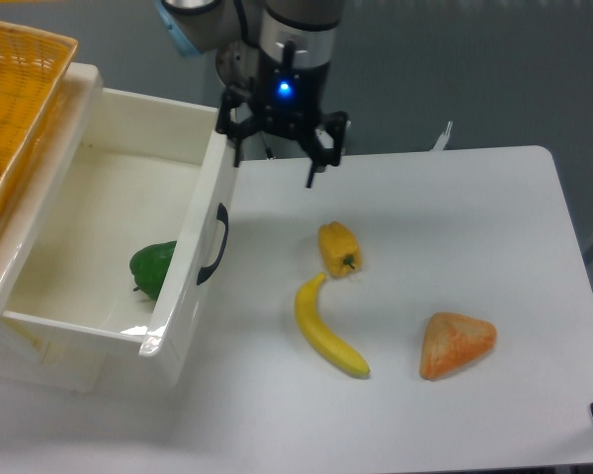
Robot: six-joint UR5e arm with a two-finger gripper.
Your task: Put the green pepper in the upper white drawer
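Fingers (274, 158) spread, empty, hovering to the right of the drawer's (99, 336) front panel. Pepper (154, 269) lies inside the drawer, below and left of them. Risk: a low retreat could clip that panel's top edge.

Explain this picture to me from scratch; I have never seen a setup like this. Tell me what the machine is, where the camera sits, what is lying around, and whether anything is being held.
This is one picture from a fixed camera looking down at a white table. The dark device at the top with the blue light is the end of a robot arm; its gripper has two jaws, which stand apart and hold nothing.

On the left is the upper white drawer, a deep open box with a black handle. The green pepper already lies inside it, against the front panel. An orange wicker basket sits at the far left.

On the table lie a yellow pepper, a banana and an orange wedge-shaped item, which I cannot identify for sure.
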